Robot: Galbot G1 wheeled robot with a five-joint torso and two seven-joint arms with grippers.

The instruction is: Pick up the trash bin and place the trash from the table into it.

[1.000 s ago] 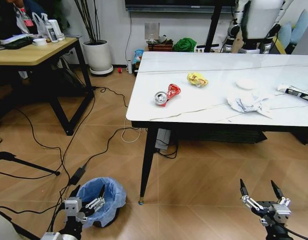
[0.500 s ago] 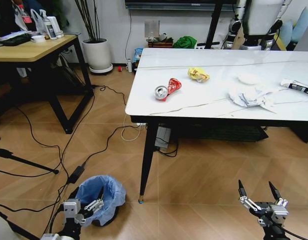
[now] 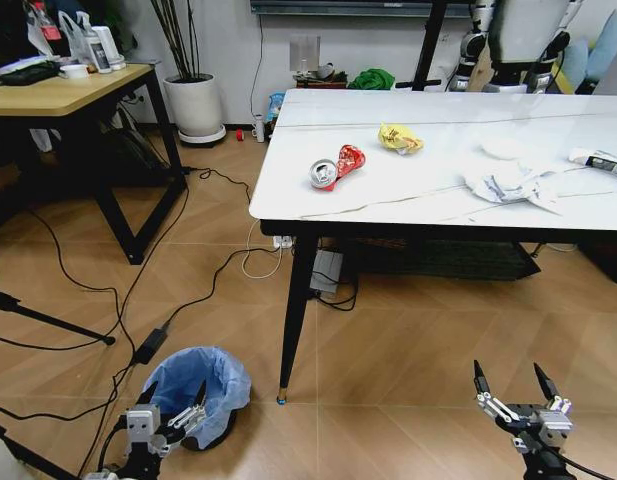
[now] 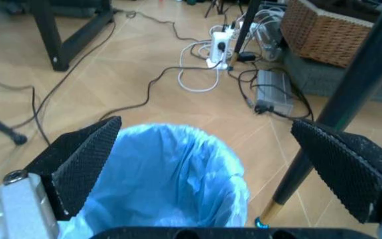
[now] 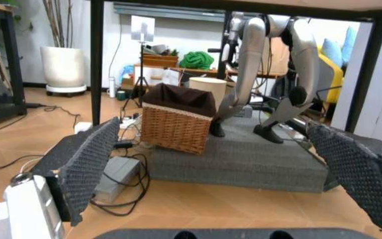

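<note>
- The small round dark trash bin (image 3: pixel 198 395), lined with a crinkly light-blue plastic bag, stands on the wooden floor just beside the near left leg of the large white marble-look table (image 3: pixel 288 195).
- The left gripper (image 3: pixel 172 412) hangs low at the bin's near rim with its jaws spread wide. In the left wrist view the two black textured fingers (image 4: pixel 78 164) straddle the blue bag's opening (image 4: pixel 171 184) without touching it, as far as that view lets me judge.
- The right gripper (image 3: pixel 511 385) hangs low over bare floor on the right, well apart from the bin, its jaws also wide and holding nothing.
- On the tabletop lie:
  - a crushed red-and-silver can (image 3: pixel 335 167) near the left end;
  - a crumpled yellow wrapper (image 3: pixel 399 138) beyond it;
  - a flat white disc (image 3: pixel 501 148) farther right;
  - a crumpled sheet of white paper (image 3: pixel 510 184) near the front edge;
  - a long thin wrapper (image 3: pixel 599 160) at the right edge.
- Black cables (image 3: pixel 138 290) trail over the floor left of the bin.
- Under the table, the right wrist view shows a brown wicker basket (image 5: pixel 177 122) on a grey mat.
</note>
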